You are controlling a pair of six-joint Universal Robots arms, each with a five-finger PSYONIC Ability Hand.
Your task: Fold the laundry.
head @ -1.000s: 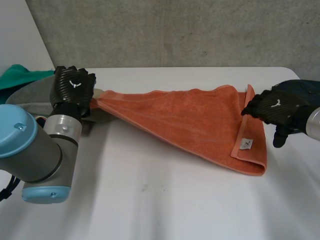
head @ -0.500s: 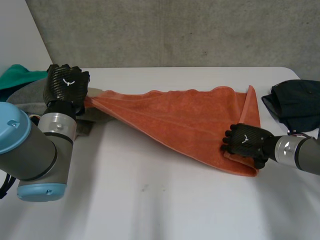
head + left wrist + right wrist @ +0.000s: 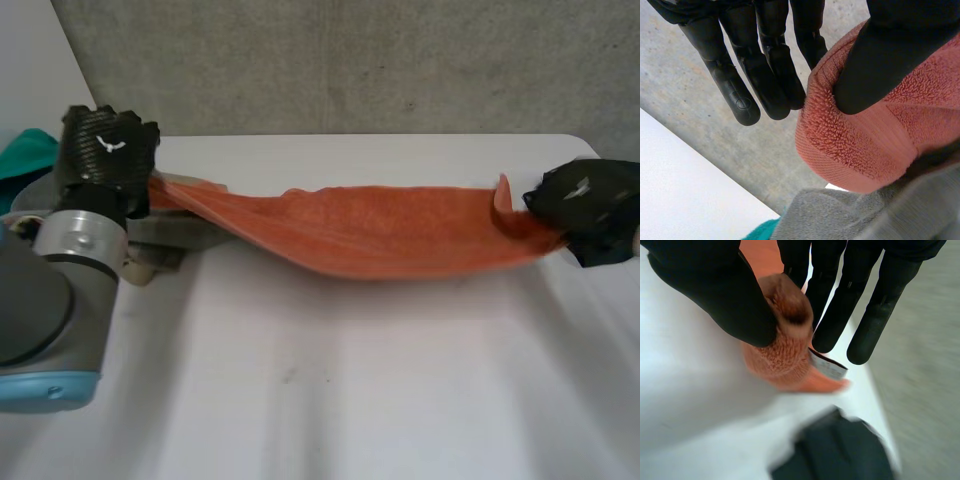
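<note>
On the white table (image 3: 330,400): we find an orange towel (image 3: 380,232) drawn long between both hands and sagging in its middle, with a grey concrete wall (image 3: 350,60) behind.
Left hand (image 3: 104,158): we see its thumb (image 3: 890,55) pinching one end of the towel against the straight fingers (image 3: 767,70), above a grey cloth (image 3: 175,232).
Right hand (image 3: 588,212): its thumb and fingers nip the opposite corner, just beside the towel's white label (image 3: 827,367).
Beside the grey cloth: a teal cloth (image 3: 25,152) lies at the robot's far left.
Near the right hand: we make out a dark cloth (image 3: 840,452) on the table.
</note>
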